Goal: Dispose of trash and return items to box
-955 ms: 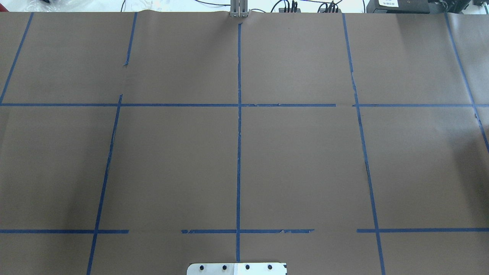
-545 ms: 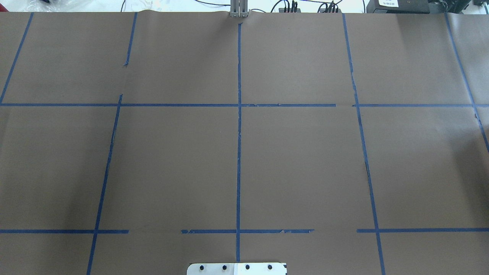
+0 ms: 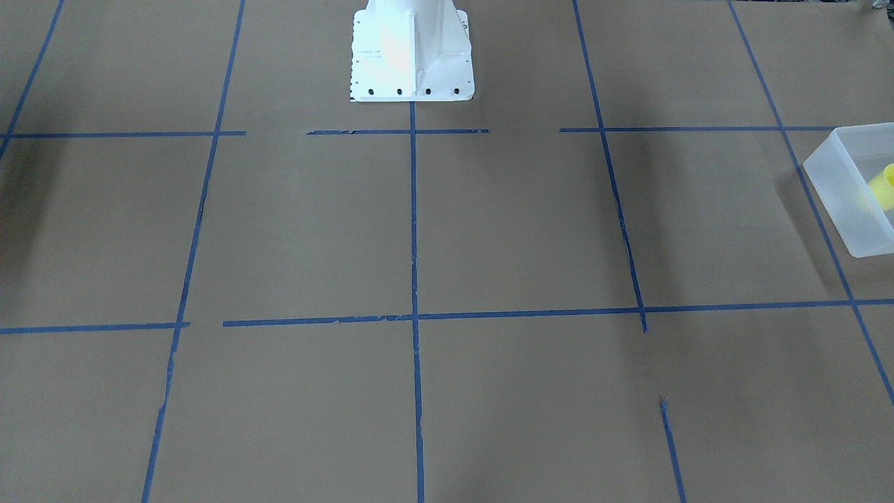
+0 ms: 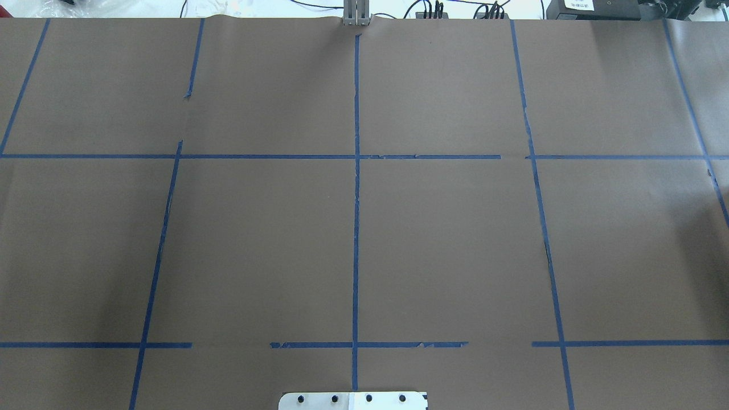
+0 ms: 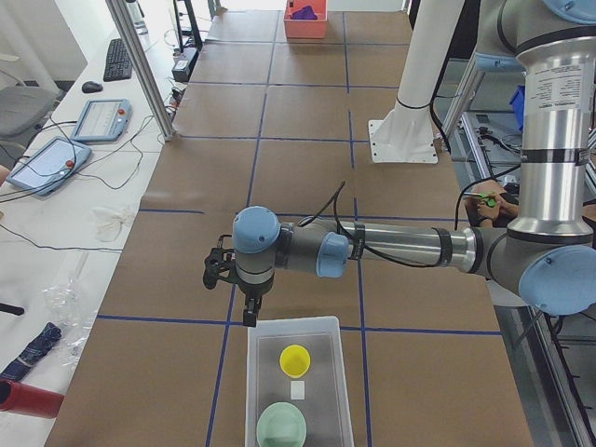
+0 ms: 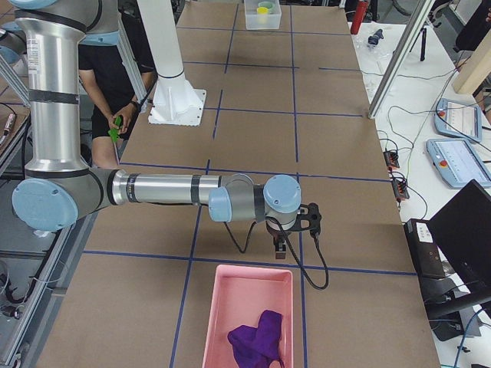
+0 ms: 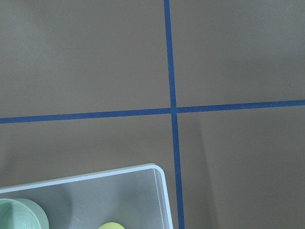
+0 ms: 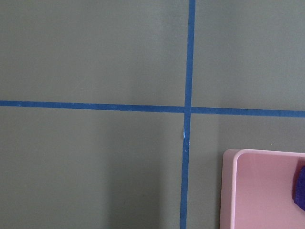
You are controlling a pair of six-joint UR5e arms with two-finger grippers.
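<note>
The frosted white box [image 5: 291,321] stands at the table's end on my left. In it stands the small yellow cup [image 5: 295,359]. The box [image 3: 838,195] and cup [image 3: 884,187] also show at the right edge of the front view. The left wrist view shows the box corner [image 7: 161,191] and the cup's rim [image 7: 112,225]. My left gripper [image 5: 247,312] hangs well above the table beside the box's far rim; I cannot tell if it is open or shut. My right gripper [image 6: 281,249] hangs beside a pink bin [image 6: 253,267]; its state cannot be told either.
A mint-green bowl [image 5: 281,426] and a small white piece [image 5: 297,389] also lie in the box. The pink bin holds a purple cloth [image 6: 257,341]. The robot's white base [image 3: 411,56] stands at mid-table. Tablets and cables lie past the table's far edge [image 5: 88,121].
</note>
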